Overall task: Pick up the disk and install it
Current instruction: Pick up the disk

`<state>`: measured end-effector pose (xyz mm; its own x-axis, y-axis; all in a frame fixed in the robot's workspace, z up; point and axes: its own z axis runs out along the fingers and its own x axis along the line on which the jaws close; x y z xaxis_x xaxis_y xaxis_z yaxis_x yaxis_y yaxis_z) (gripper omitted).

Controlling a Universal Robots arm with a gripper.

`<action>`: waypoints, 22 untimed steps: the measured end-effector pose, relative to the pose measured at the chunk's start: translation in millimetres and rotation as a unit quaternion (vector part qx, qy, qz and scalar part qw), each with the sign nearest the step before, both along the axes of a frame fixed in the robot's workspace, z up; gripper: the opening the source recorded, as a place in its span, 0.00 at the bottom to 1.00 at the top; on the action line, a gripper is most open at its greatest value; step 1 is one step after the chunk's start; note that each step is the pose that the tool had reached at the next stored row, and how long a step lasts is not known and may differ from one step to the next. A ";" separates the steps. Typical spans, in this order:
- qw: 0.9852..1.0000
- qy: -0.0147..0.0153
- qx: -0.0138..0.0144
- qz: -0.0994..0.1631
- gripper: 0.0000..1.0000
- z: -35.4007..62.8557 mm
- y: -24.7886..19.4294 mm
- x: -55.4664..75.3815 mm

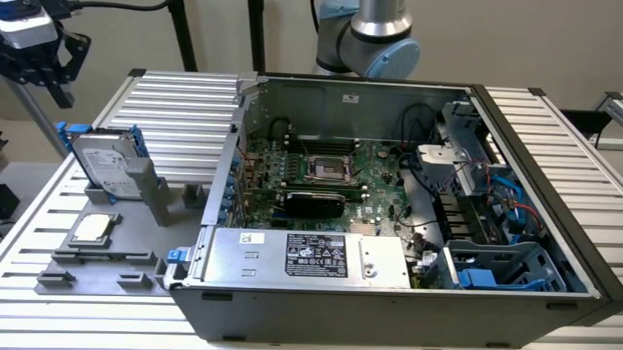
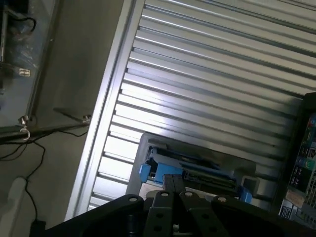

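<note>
Exterior view: flat, silver-grey, blue-railed disk (image 1: 105, 165)

Ribbed, shiny metal table (image 1: 185, 102); silver-grey metal disk (image 1: 102, 166) with blue plastic rails (image 1: 64, 137).

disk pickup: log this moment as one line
disk: upright in grey stand, not yet picked | gripper: shut, empty, above disk | computer case: open, disk not installed

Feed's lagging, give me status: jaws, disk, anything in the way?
Gripper up above the disk, jaws shut, empty. Disk upright in grey stand, not picked. Nothing between them.
</note>
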<state>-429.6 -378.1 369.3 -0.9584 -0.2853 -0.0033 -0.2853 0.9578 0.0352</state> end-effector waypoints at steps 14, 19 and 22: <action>0.992 0.000 0.000 0.127 0.11 -3.0 0.0 0.0; 0.985 0.000 0.000 0.172 0.11 -3.9 0.0 0.0; 0.980 0.000 0.000 0.199 0.11 -4.3 -0.1 0.0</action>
<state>-429.6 -378.1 365.1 -0.7709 -0.6370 -0.0035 -0.6367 0.7703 0.0352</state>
